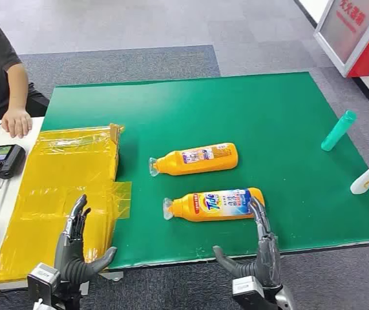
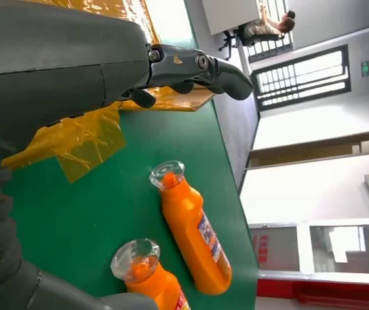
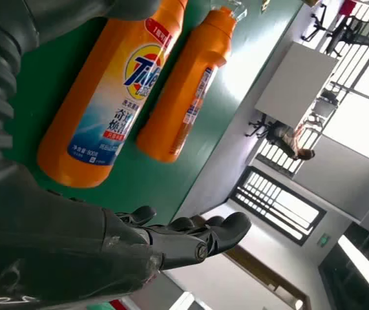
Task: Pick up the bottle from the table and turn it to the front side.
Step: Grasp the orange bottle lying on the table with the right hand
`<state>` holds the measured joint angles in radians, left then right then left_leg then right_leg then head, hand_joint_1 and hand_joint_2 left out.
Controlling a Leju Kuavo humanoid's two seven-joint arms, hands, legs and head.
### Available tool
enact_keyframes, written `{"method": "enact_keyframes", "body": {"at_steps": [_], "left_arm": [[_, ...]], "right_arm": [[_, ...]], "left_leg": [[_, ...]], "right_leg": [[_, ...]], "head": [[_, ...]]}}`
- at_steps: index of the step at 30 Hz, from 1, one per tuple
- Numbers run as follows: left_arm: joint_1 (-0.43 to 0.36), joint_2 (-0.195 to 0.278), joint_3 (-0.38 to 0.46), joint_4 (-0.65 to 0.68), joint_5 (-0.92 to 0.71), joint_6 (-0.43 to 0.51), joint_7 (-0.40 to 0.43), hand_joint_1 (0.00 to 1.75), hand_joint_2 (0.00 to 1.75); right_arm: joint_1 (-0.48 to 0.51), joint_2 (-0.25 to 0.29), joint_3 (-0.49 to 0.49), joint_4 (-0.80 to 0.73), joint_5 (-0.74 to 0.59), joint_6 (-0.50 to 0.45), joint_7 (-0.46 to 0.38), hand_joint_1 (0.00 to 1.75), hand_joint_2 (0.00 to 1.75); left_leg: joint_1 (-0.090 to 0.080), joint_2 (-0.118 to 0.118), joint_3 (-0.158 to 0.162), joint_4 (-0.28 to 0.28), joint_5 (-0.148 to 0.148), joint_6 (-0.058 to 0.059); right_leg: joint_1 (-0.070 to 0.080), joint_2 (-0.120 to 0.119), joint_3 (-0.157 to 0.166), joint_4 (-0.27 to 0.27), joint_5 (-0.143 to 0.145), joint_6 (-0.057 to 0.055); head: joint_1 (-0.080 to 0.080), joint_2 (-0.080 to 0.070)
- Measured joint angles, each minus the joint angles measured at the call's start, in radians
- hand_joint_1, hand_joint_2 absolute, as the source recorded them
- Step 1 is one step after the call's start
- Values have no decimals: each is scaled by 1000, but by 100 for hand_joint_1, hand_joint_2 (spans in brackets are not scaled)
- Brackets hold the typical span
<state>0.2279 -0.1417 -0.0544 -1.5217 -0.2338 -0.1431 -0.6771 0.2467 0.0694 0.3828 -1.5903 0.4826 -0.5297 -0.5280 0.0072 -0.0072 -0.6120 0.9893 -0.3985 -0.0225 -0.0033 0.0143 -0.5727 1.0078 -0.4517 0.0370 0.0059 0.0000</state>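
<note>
Green-matted surface [image 1: 280, 129]: rigid, slick orange plastic detergent bottle [image 1: 214, 205], back-label twin beyond, before spread, empty right robot hand [image 1: 260, 248]; grasp mid-body.

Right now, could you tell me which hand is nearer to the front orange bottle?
Right. The right hand is at the front orange bottle's base end, while the left hand hovers over the yellow plastic, well off beyond its cap.

Bright, even indoor light; blown-out windows [image 3: 362, 116] in wrist views, soft shadows, glare on yellow film [image 1: 65, 174].
</note>
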Motion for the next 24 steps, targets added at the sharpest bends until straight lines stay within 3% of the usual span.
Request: {"method": "enact_keyframes", "body": {"at_steps": [12, 21, 24], "left_arm": [[-5, -17, 16, 6, 24, -26, 2, 0, 175], [-19, -13, 22, 28, 20, -57, 2, 0, 175], [-23, -12, 26, 37, 13, -65, 1, 0, 175]], "right_arm": [[1, 0, -32, -19, 23, 41, 12, 0, 175], [-15, -18, -54, -38, 212, 50, 144, 0, 175], [-32, -39, -65, -40, 313, 102, 249, 0, 175]], "left_leg": [[0, 0, 0, 0, 0, 0], [0, 0, 0, 0, 0, 0], [0, 0, 0, 0, 0, 0]], "right_leg": [[0, 0, 0, 0, 0, 0], [0, 0, 0, 0, 0, 0], [0, 0, 0, 0, 0, 0]], "head": [[0, 0], [0, 0], [0, 0]]}}
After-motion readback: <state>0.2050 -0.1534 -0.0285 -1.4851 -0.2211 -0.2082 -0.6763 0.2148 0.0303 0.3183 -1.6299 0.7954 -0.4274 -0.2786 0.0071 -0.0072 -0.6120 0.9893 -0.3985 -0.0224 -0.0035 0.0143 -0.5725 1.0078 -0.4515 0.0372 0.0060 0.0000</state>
